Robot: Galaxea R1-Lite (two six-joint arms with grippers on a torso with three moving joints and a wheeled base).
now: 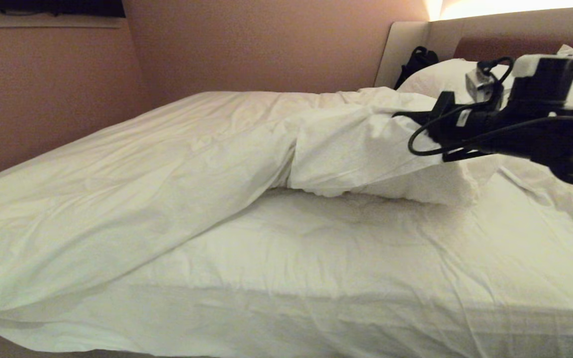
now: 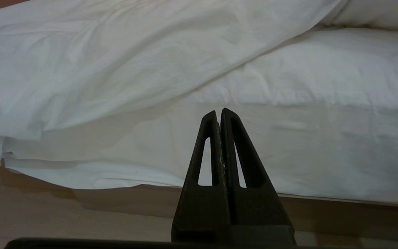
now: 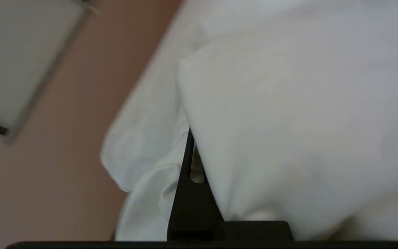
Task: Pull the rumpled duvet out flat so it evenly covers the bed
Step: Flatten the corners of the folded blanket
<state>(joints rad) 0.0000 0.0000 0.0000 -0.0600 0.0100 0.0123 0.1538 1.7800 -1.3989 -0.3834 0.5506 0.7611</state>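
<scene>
Across the far side of the bed (image 1: 316, 318) lies the duvet (image 1: 132, 169), creased and puffy, bunched into a thick fold near the pillows (image 1: 445, 74) and trailing off the near-left corner, leaving much of the sheet bare. Right claw (image 1: 408, 115) is clamped shut on the duvet's raised fold. Left claw (image 2: 219, 114), shut and empty, hangs beside the bed edge.

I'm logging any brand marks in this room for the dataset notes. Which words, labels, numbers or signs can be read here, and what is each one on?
None can be read.
The duvet, the bed, the pillows and the walls carry no print.
A small pale tag sits on the right arm's cable behind the right gripper, too small to tell whether it bears text.
The left gripper bears no marking.
</scene>
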